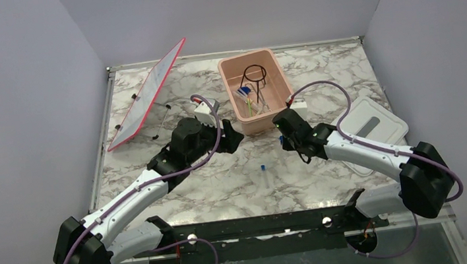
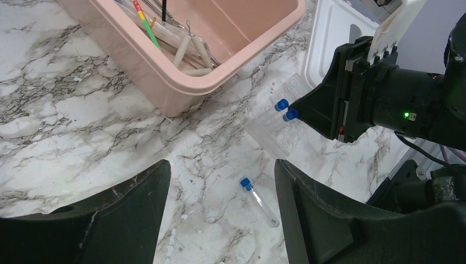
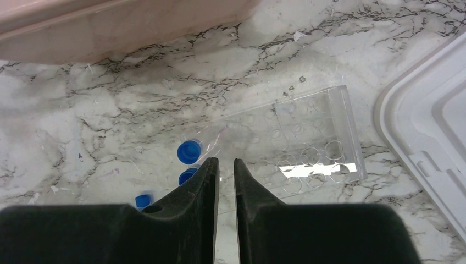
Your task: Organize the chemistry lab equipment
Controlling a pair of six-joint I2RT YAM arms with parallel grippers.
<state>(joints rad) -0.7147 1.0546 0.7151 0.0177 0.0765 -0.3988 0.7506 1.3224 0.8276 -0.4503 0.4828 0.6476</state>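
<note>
- Rack: the right claw (image 3: 225, 162) is empty above a clear rack (image 3: 316, 137), its fingers almost together.
- Two blue-capped tubes (image 2: 282, 104) sit in the rack right at that claw's tip.
- The rack is between the pink tub (image 2: 132, 60) and the white lid (image 1: 376, 125). Whether its far end touches the marble table is hard to tell.
- The left claw (image 2: 221, 165) is released, jaws wide, with nothing between them.
- A loose tube (image 2: 258, 201) lies flat on the marble below that gap, apart from both fingers.
- The tub holds a black wire ring stand (image 1: 254, 73) and a green-yellow stick (image 2: 149, 30).
</note>
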